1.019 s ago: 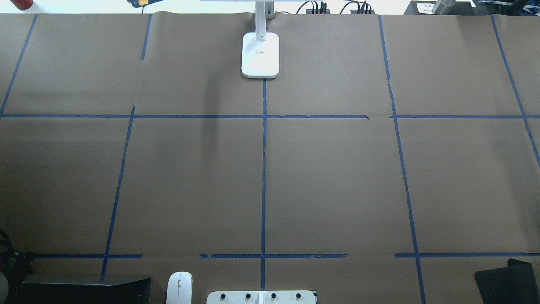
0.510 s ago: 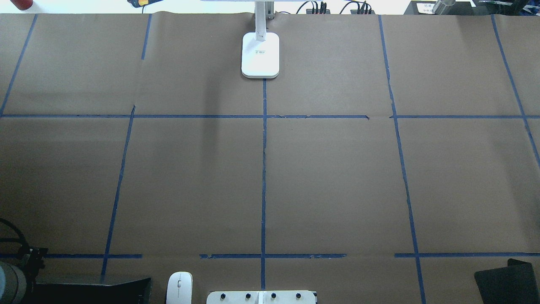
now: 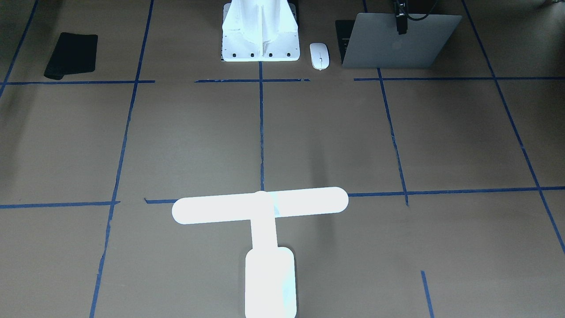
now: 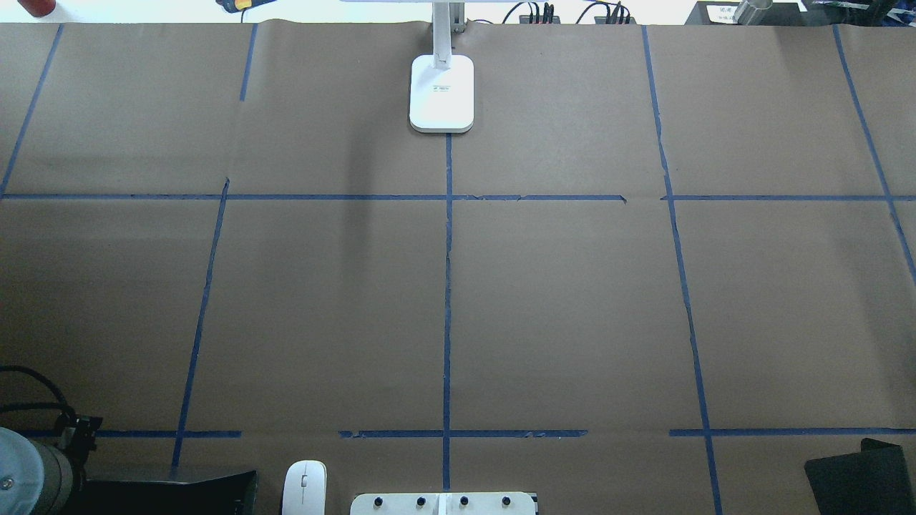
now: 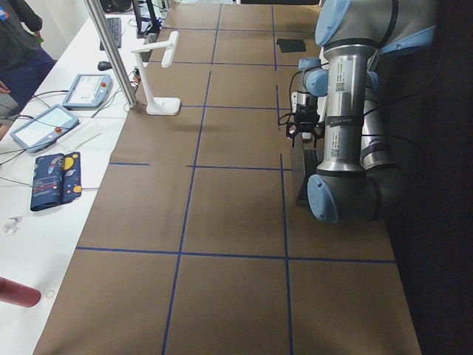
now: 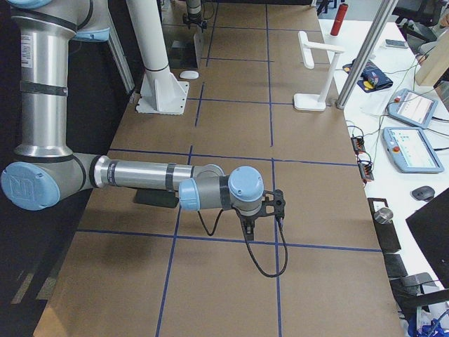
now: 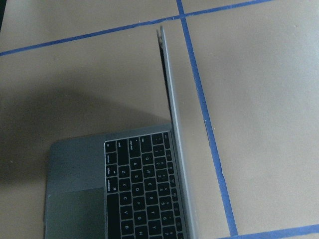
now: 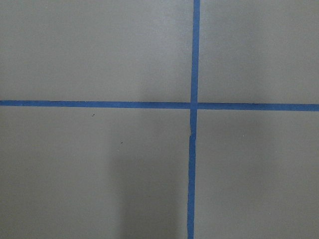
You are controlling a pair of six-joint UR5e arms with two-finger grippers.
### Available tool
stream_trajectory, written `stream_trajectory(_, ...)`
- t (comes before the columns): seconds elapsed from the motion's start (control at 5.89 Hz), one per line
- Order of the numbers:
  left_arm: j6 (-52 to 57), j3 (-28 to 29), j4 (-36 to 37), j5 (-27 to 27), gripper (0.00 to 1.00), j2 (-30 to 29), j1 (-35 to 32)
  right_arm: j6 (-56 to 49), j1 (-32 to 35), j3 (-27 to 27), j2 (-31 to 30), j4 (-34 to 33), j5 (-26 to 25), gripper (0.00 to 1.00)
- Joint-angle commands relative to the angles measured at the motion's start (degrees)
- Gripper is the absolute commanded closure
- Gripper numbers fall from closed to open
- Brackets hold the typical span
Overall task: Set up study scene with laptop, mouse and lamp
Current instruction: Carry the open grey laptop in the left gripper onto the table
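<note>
Overhead, the laptop (image 4: 164,493) shows only partly, cut off below.

Black rectangular pad (image 3: 70,55) and white ribbed pedestal (image 3: 260,35) on brown paper (image 4: 572,322) with a blue tape grid (image 4: 447,286).

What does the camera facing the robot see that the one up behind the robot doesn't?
Only the front-facing view shows the silver lid and logo of the laptop and the whole glowing bar head of the lamp. Only the overhead view shows a grey wrist joint of the left arm, a red object and black cables past the far edge. Both show the mouse, the white pedestal, the black pad and the blue tape lines.
</note>
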Motion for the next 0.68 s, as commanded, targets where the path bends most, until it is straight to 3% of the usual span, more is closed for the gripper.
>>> stream_trajectory(0.0, -2.37, -0.14, 0.87, 0.03, 0.93, -0.18, 0.69, -0.03, 0.31, 0.19, 0.05, 0.00, 0.06, 0.00)
stream_trajectory(0.17, -2.37, -0.75, 1.05, 0.03, 1.00, -0.18, -0.10, 0.06, 0.31, 0.19, 0.14, 0.00, 0.06, 0.00)
stream_trajectory(0.51, -2.11, -2.60, 2.88, -0.23, 1.00, -0.27, -5.27, -0.03, 0.40, 0.10, 0.05, -0.17, 0.06, 0.00)
